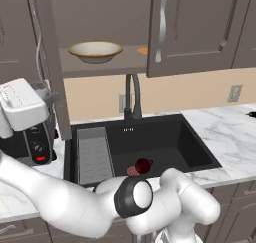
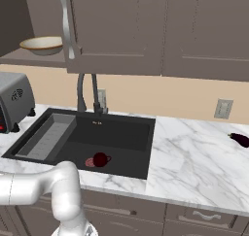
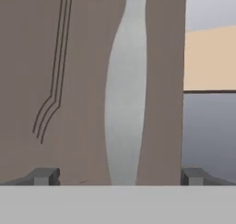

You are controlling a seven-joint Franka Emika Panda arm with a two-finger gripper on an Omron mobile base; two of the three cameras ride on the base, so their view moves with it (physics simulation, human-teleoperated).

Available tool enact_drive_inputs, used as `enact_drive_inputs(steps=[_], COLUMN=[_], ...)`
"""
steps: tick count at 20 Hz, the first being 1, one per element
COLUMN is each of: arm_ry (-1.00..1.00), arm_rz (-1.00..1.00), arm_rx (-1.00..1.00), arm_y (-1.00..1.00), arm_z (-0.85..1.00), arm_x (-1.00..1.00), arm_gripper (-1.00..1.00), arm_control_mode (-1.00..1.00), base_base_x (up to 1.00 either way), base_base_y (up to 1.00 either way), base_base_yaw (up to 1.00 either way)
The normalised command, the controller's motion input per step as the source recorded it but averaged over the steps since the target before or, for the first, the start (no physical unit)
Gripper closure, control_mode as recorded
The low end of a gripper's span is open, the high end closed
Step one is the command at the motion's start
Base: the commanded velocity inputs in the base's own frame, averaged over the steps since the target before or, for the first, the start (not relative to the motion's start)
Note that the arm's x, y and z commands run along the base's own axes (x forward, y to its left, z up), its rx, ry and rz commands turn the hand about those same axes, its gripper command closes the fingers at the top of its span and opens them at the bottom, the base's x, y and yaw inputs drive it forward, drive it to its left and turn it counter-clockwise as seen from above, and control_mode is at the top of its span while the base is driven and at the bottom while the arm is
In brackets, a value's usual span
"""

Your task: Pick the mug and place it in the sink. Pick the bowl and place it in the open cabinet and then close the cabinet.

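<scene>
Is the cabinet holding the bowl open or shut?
Open: the cabinet door stands swung out edge-on, and the bowl sits exposed on its shelf.

One bowl (image 1: 95, 51), one mug (image 1: 144, 165), one sink (image 1: 200, 147), one faucet (image 1: 132, 97) — one toaster (image 1: 30, 137), one eggplant (image 2: 240, 139), two wall outlets (image 1: 234, 93)

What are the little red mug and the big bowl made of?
The mug, lying in the sink, looks like glazed ceramic: dark red with a shiny highlight. It could be plastic. The bowl, on the cabinet shelf, looks like matte pottery or stoneware: whitish outside with a tan rim, pale cream inside, no shine. These are rendered pictures, so both are guesses.
</scene>
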Motion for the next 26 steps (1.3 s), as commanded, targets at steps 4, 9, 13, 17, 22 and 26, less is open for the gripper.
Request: enact_drive_inputs(steps=[4,9,13,17,22,26], arm_ry=[-0.02,-0.09,-0.14,-0.09,-0.03,0.0], arm_rz=[-0.03,0.0,0.03,0.09,0.1,0.07], arm_rx=[-0.01,0.0,-0.01,0.0,0.0,0.0], arm_y=[-0.59,-0.65,-0.66,-0.66,-0.74,-0.82], arm_z=[0.0,0.0,0.0,0.0,0.0,0.0], arm_x=[0.55,0.44,0.37,0.46,0.53,0.53], arm_gripper=[-1.0,-1.0,-1.0,-1.0,-1.0,-1.0], arm_control_mode=[-1.0,-1.0,-1.0,-1.0,-1.0,-1.0], base_base_x=[0.0,0.0,0.0,0.0,0.0,0.0], base_base_y=[0.0,0.0,0.0,0.0,0.0,0.0], base_base_yaw=[0.0,0.0,0.0,0.0,0.0,0.0])
